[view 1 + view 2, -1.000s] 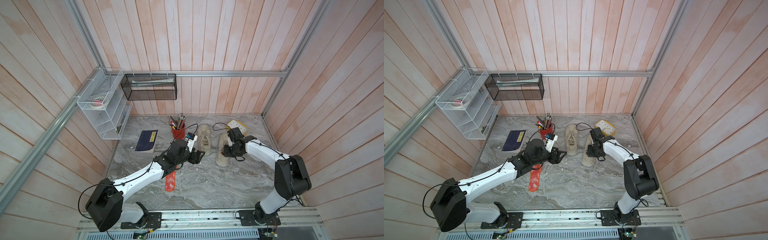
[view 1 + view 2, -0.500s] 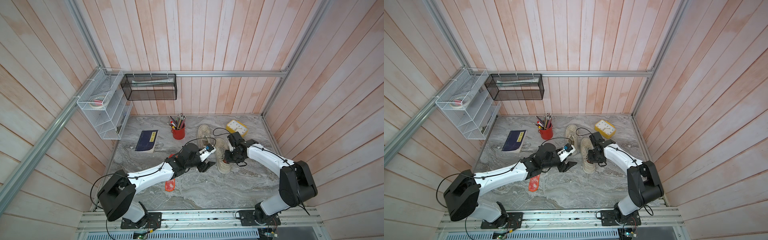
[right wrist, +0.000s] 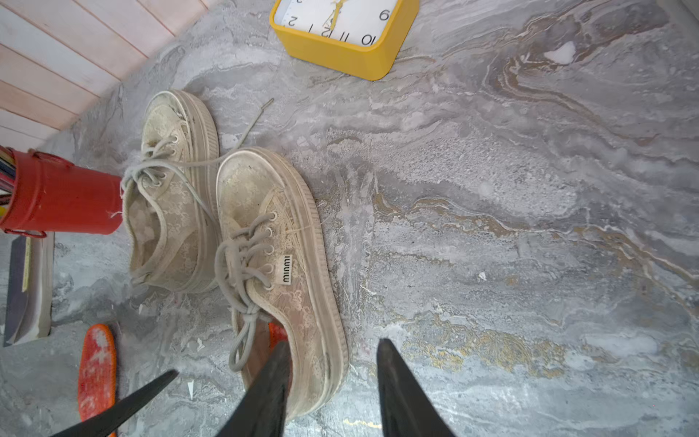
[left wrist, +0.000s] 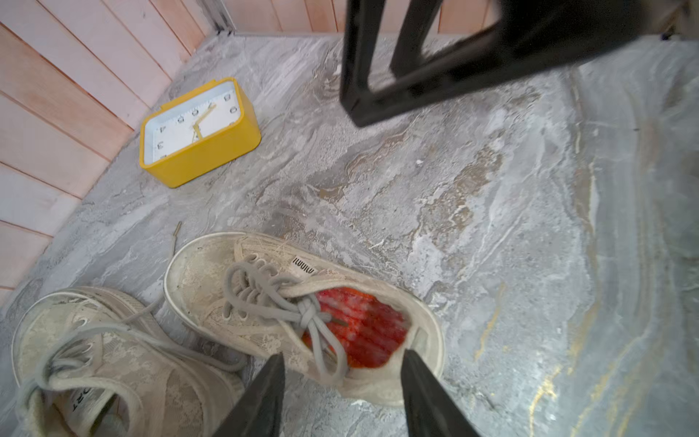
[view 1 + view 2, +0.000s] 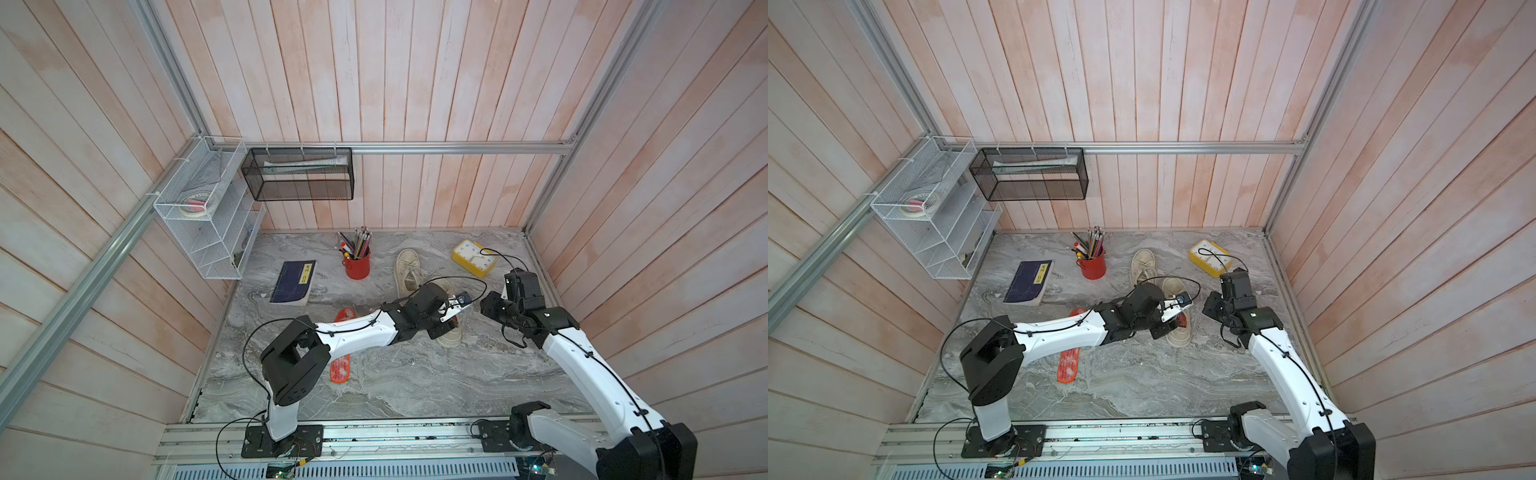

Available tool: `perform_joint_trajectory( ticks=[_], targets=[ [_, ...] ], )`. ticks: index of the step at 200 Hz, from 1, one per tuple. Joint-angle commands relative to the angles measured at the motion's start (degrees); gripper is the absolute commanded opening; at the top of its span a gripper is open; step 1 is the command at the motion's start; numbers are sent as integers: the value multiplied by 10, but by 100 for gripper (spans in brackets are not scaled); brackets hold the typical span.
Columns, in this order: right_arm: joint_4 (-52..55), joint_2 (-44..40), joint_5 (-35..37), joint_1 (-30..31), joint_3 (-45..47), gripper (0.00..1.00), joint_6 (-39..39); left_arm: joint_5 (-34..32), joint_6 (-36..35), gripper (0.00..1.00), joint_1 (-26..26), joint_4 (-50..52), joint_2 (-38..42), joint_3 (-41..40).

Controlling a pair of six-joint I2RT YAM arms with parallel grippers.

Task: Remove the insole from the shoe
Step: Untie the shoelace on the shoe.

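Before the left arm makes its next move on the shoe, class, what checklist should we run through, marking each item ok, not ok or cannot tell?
1. Target in place: ok; the orange insole shows in the opening of the near shoe.
2. The left gripper open: ok; its jaws stand apart at the heel end.
3. Grip on the insole: not ok; nothing is pinched yet.
4. The laces clear of the opening: not ok; a loop lies across the insole.
5. The right gripper steadying the shoe: not ok; it is open and holds nothing.
6. The other insole out: ok; it lies on the table.
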State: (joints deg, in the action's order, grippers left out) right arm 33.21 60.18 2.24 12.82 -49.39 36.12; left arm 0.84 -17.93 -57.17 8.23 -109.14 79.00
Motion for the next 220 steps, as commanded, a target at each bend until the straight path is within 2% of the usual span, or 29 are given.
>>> perform_joint_trajectory(
  ticks=[1, 44, 107, 159, 182, 200, 214, 220],
  targets=[
    [8, -12, 13, -4, 5, 40, 23, -39, -26, 52, -6, 75, -28, 33],
    [7, -15, 5, -5, 10, 41, 29, -80, -34, 48, -14, 122, -79, 95],
    [5, -23, -2, -5, 17, 41, 33, -123, -24, 37, -14, 134, -119, 134],
    [12, -22, -13, -5, 12, 40, 29, -127, -6, 11, -11, 114, -106, 125],
    [17, -5, -37, -5, 5, 40, 25, -120, 19, 0, -4, 96, -90, 116],
    [8, 5, -70, -5, 4, 39, 18, -100, 53, 0, 9, 81, -77, 106],
    [-10, 9, -101, -5, 9, 36, 13, -59, 93, 0, 20, 76, -69, 102],
    [-19, 11, -120, -5, 12, 34, 12, -40, 113, 0, 45, 73, -65, 98]
  ],
)
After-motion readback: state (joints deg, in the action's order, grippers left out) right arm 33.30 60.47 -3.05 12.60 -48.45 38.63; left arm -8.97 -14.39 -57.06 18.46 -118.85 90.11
